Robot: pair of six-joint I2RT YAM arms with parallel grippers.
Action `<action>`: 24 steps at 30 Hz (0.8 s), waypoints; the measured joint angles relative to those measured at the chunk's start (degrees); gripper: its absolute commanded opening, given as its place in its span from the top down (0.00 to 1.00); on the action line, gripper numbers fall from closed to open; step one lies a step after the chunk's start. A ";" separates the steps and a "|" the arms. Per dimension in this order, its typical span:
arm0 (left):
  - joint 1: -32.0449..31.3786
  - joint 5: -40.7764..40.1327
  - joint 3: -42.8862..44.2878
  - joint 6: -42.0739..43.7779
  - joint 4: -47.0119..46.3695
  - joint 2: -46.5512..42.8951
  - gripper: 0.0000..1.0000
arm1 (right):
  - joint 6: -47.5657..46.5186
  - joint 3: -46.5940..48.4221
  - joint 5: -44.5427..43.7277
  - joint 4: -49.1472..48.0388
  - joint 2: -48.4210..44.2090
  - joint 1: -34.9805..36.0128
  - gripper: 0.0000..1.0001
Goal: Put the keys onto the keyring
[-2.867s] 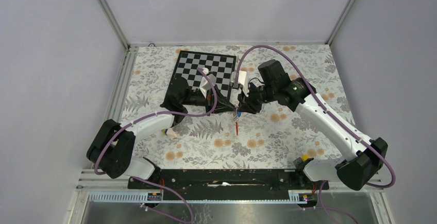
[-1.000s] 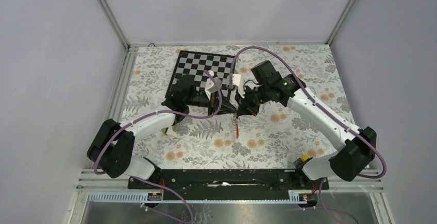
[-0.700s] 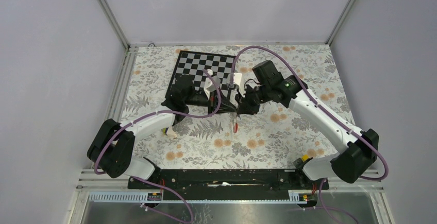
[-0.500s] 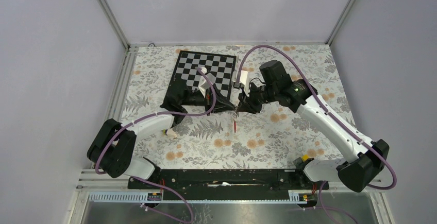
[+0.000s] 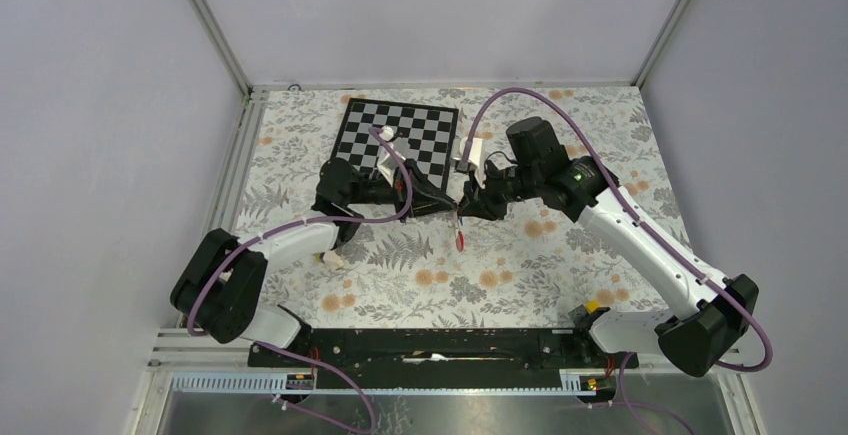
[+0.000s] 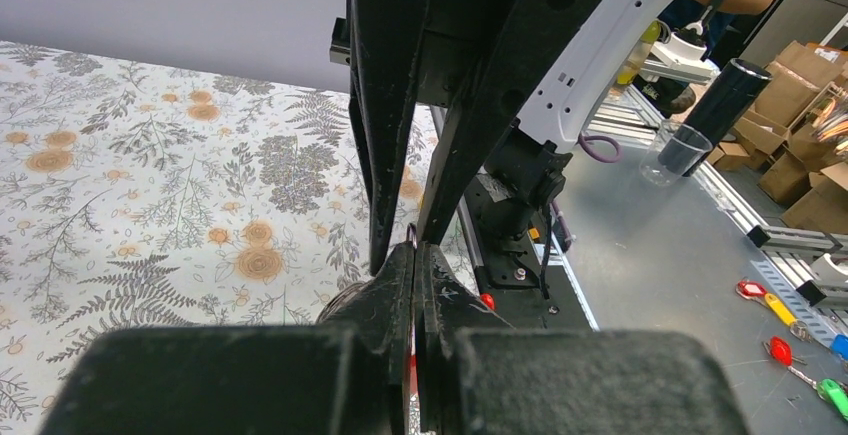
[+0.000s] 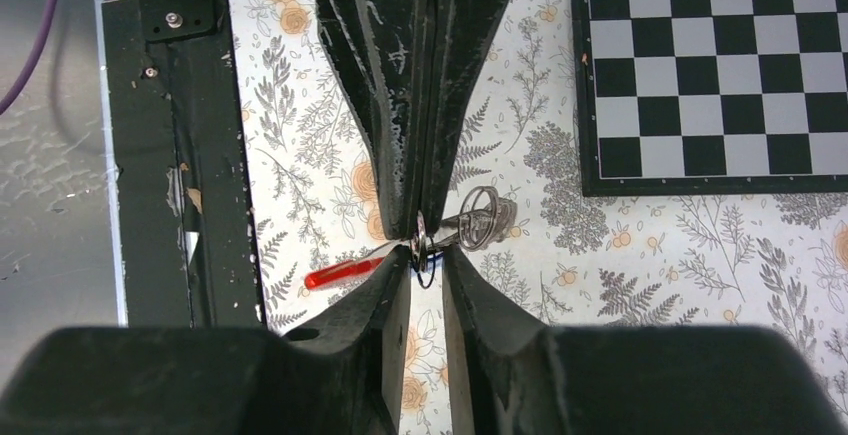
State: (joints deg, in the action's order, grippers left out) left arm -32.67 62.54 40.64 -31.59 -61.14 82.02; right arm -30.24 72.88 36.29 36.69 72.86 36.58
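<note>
My left gripper (image 5: 453, 207) is shut on the keyring. Its red strap (image 5: 459, 240) hangs below the tips over the floral table. In the left wrist view a small metal ring (image 6: 411, 238) pokes out of the closed tips and red shows between the fingers. My right gripper (image 5: 466, 205) meets the left one tip to tip. In the right wrist view its fingertips (image 7: 398, 260) stand slightly apart on either side of a thin dark ring (image 7: 425, 263). A silver coil of rings (image 7: 486, 219) and the red strap (image 7: 345, 273) hang beside it. A bit of the key's blue tag shows at the fingertips.
A black-and-white chessboard (image 5: 400, 135) lies behind both grippers and also shows in the right wrist view (image 7: 715, 65). A small yellow-white object (image 5: 328, 257) sits under the left forearm. The black mounting rail (image 5: 430, 345) runs along the near edge.
The right arm has swung slightly right and back, and the left wrist has turned. Both tips stay together over the same spot, and the red strap still hangs below them.
</note>
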 measured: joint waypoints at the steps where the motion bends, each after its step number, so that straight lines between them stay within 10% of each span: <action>1: 0.00 0.00 0.00 -0.15 -0.26 0.04 1.00 | -0.02 0.00 0.28 -0.04 0.00 0.00 0.80; 14: 0.00 0.13 -0.94 0.61 -1.11 0.28 1.00 | -0.66 -1.18 2.38 -0.17 -0.35 -0.15 1.00; 24: -0.26 0.48 1.90 13.27 14.10 -0.07 0.64 | -2.49 -0.17 0.22 4.74 1.18 -0.15 1.00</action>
State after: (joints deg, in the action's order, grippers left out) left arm -32.93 63.02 42.54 -18.33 -47.05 81.95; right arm -32.73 72.71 36.51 41.43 74.04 36.42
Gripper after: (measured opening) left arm 0.304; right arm 0.022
